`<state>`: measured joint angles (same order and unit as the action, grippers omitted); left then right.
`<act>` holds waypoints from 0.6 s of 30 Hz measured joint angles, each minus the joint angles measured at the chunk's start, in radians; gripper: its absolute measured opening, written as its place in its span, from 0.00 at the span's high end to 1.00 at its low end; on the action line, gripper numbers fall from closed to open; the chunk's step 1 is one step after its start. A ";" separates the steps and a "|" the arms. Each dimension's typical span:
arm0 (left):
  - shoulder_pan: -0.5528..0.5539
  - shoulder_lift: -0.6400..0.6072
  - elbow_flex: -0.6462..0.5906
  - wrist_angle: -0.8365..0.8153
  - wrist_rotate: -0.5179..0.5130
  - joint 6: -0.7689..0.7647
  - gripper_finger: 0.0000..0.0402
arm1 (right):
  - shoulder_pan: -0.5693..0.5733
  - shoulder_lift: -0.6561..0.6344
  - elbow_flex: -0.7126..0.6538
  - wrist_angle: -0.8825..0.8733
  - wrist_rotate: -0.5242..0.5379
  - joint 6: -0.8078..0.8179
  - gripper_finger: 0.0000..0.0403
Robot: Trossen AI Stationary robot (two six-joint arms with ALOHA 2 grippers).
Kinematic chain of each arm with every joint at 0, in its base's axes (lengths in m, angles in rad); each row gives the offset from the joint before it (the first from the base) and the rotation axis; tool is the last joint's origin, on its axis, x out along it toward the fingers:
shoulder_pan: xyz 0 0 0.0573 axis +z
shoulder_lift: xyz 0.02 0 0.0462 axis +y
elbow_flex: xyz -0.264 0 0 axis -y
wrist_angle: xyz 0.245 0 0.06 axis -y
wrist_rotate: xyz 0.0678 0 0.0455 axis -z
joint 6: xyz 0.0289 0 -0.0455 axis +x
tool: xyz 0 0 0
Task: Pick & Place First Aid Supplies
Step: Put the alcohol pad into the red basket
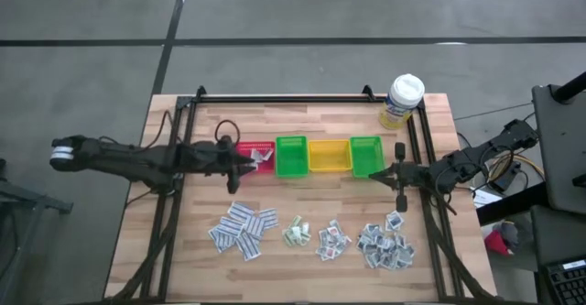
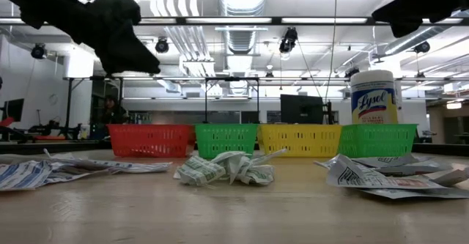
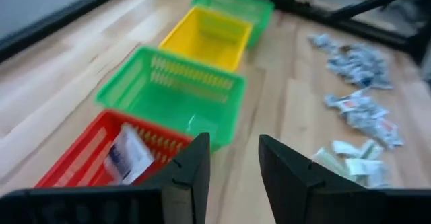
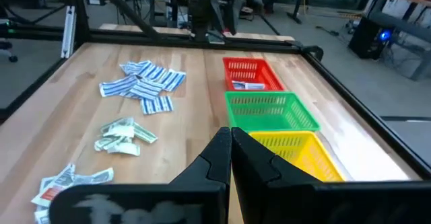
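First aid supplies lie in separate heaps on the wooden table's near half: blue-striped packets (image 1: pixel 243 229), green-printed ones (image 1: pixel 295 233), red-printed ones (image 1: pixel 332 241) and grey ones (image 1: pixel 386 244). White packets lie inside the red bin (image 1: pixel 256 156). My left gripper (image 3: pixel 232 143) hangs open over the red bin's near left corner with nothing between its fingers. Over by the right-hand green bin (image 1: pixel 365 155), my right gripper (image 4: pixel 231 133) is shut and empty above the table.
Four bins stand in a row across the table's middle: red, green (image 1: pixel 291 156), yellow (image 1: pixel 329 156), green. A white-capped bottle with a yellow label (image 1: pixel 403 101) stands at the far right corner. A black frame rail (image 1: pixel 284 98) runs along the far side.
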<state>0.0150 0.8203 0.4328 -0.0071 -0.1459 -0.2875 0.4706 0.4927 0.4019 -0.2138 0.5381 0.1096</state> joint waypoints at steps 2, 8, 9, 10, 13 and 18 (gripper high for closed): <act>-0.018 -0.014 -0.022 0.052 0.000 0.022 0.70 | 0.000 0.000 0.000 0.000 -0.021 -0.009 0.98; -0.053 -0.060 -0.094 0.151 0.000 0.034 0.70 | 0.001 0.011 0.000 0.002 -0.099 0.016 0.98; -0.056 -0.068 -0.105 0.161 0.000 0.034 0.70 | 0.003 0.020 0.000 0.003 -0.107 0.026 0.98; -0.059 -0.076 -0.115 0.169 0.000 0.034 0.70 | 0.004 0.030 0.000 0.003 -0.115 0.034 0.98; -0.060 -0.102 -0.141 0.185 0.000 0.034 0.70 | 0.005 0.072 0.002 0.002 -0.129 0.071 0.98; -0.060 -0.149 -0.196 0.251 0.000 0.034 0.70 | 0.005 0.159 0.025 -0.032 -0.158 0.171 0.98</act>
<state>-0.0452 0.6717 0.2364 0.2443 -0.1463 -0.2539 0.4751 0.6514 0.4273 -0.2455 0.3804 0.2804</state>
